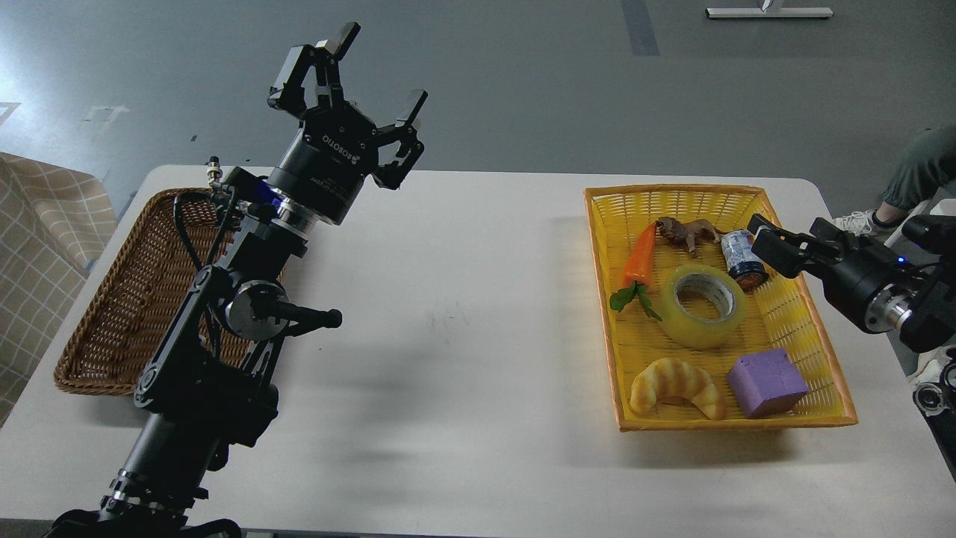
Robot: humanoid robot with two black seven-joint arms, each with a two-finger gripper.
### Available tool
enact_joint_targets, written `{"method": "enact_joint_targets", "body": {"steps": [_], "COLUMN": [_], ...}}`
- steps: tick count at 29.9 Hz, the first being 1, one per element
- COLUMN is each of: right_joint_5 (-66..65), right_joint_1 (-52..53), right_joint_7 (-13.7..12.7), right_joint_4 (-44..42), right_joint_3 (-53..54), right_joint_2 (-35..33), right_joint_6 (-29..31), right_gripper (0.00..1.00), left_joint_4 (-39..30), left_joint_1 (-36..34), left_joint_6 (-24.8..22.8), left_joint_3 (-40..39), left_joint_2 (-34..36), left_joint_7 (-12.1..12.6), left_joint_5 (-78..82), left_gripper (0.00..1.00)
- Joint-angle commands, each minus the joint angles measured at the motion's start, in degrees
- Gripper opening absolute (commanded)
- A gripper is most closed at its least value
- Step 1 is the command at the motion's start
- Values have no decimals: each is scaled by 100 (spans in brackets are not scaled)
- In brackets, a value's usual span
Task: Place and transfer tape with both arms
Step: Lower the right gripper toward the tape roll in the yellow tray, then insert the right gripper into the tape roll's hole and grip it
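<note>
The tape point(702, 305), a yellow translucent roll with a grey-white core, lies flat in the middle of the yellow basket point(827, 351) on the right of the table. My right gripper point(763, 243) comes in from the right, low over the basket's right rim. It is next to a small can and up and right of the tape, not touching it. It is dark and seen from the side, but its fingers are open and empty. My left gripper point(379, 71) is open and empty, raised high above the table's far left.
The yellow basket also holds a carrot point(639, 258), a brown toy animal point(687, 232), a small can point(742, 258), a croissant point(676, 385) and a purple cube point(766, 382). A brown wicker basket point(97, 329) stands at the left, behind my left arm. A person's leg point(922, 168) shows at the right edge.
</note>
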Motion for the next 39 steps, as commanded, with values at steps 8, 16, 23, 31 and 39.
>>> {"method": "enact_joint_targets", "body": {"steps": [8,16,23,31,39], "right_joint_5": [-85,-85,-85,-85,-85], "right_joint_1": [4,-5,13,100,259], "right_joint_7": [-88,-352,-458,-554,-563], "right_joint_4": [-240,-337,-583,-855,-1005], "right_joint_3": [-40,-48,-435,-751,-883], "right_joint_2": [47,336,380,504,504], "right_joint_6": [-6,29,38,38,29], "right_gripper": [88,93,94,93,92], "left_joint_4": [0,9,9,9,9], "left_joint_1": [0,9,18,9,106], "left_joint_6": [9,9,18,53,44], "left_joint_3": [3,3,-32,-32,-41], "left_joint_2": [0,0,0,0,0], "left_joint_7": [9,9,9,9,9], "left_joint_5": [0,0,-9,0,0], "left_gripper": [98,98,98,98,98]}}
